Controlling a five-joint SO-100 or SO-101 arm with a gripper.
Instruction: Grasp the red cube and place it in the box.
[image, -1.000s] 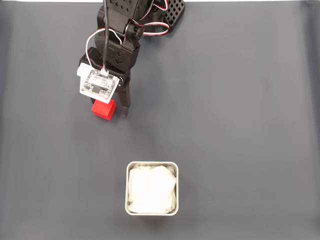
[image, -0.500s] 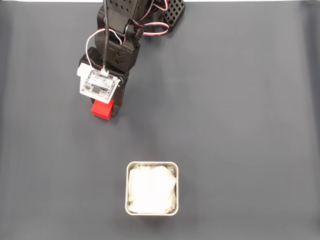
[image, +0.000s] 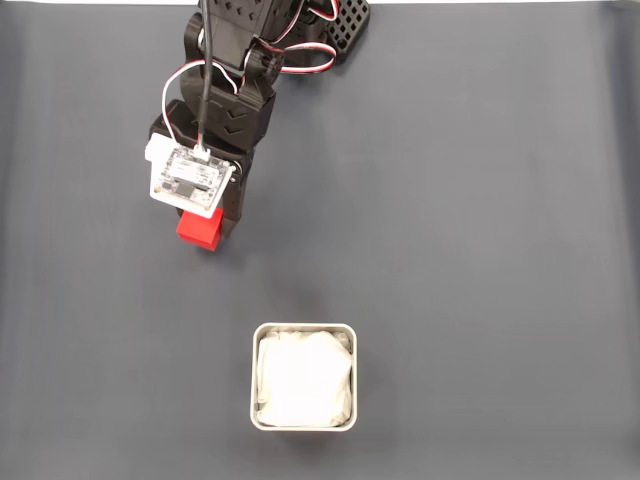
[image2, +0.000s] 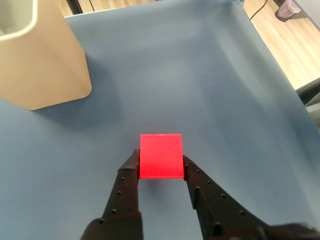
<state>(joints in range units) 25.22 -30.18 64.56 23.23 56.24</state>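
Note:
The red cube (image2: 160, 155) sits between both black fingers of my gripper (image2: 160, 159), which is shut on it; each finger presses a side face. In the fixed view the red cube (image: 200, 230) pokes out below the white circuit board on my wrist, with the gripper (image: 208, 232) at the upper left of the mat. The cube looks slightly raised off the mat. The box (image: 303, 376), off-white with white wrinkly paper inside, stands low and centre in the fixed view, well below the cube. In the wrist view the box (image2: 45, 65) is at the upper left.
A dark blue-grey mat (image: 480, 250) covers the table. The arm's black base (image: 345, 25) stands at the top edge. Wooden floor (image2: 290, 40) shows past the mat's right edge in the wrist view.
The open finger closed onto the red cube. The gripper and cube then shifted slightly left and down in the fixed view.

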